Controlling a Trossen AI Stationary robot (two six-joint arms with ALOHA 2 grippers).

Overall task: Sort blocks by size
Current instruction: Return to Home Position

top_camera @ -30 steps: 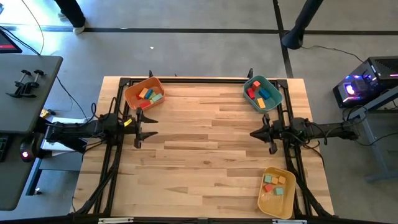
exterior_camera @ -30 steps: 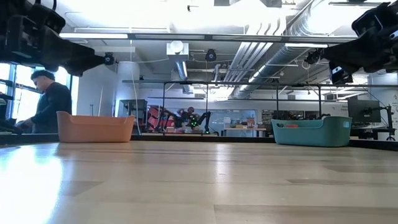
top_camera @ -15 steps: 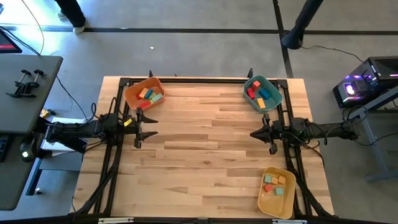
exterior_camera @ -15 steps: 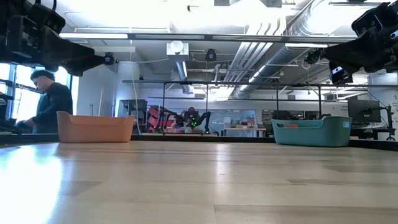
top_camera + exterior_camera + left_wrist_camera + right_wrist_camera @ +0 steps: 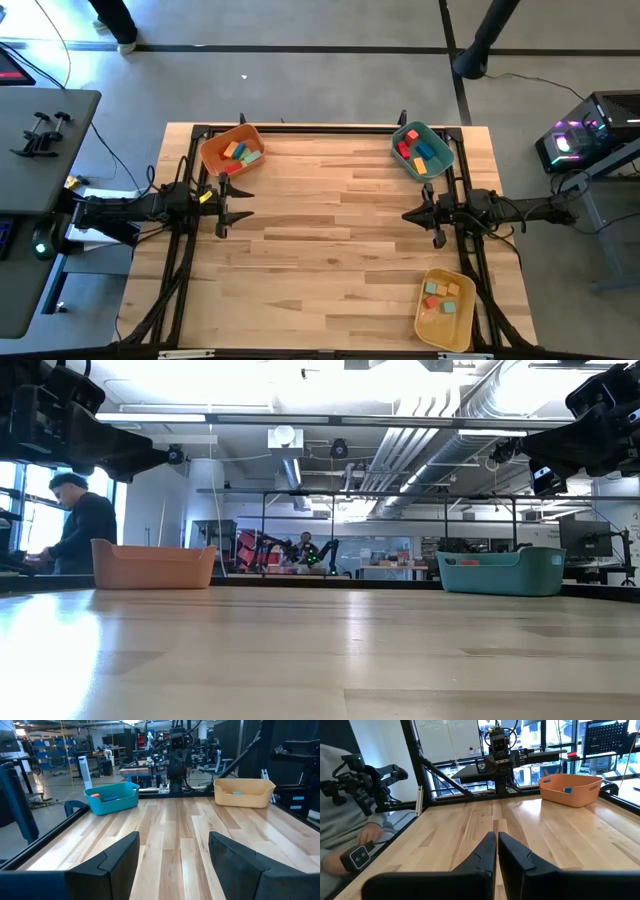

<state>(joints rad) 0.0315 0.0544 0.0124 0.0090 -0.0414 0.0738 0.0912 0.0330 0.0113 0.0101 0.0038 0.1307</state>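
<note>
Three bins hold all blocks (image 5: pixel 238 152) in sight: orange bin (image 5: pixel 205 152), teal bin (image 5: pixel 450 150), yellow bin (image 5: pixel 440 332).

High view: none loose on the table (image 5: pixel 330 230). Left claw (image 5: pixel 232 210) at left edge, right claw (image 5: pixel 410 213) at right edge, both empty. Reads as sort done, homing step — next move needs parking only, no grasp.

Low view: bin walls hide contents.

Left wrist view: fingers (image 5: pixel 115 865) apart.

Right wrist view: fingers (image 5: pixel 482 855) together.
</note>
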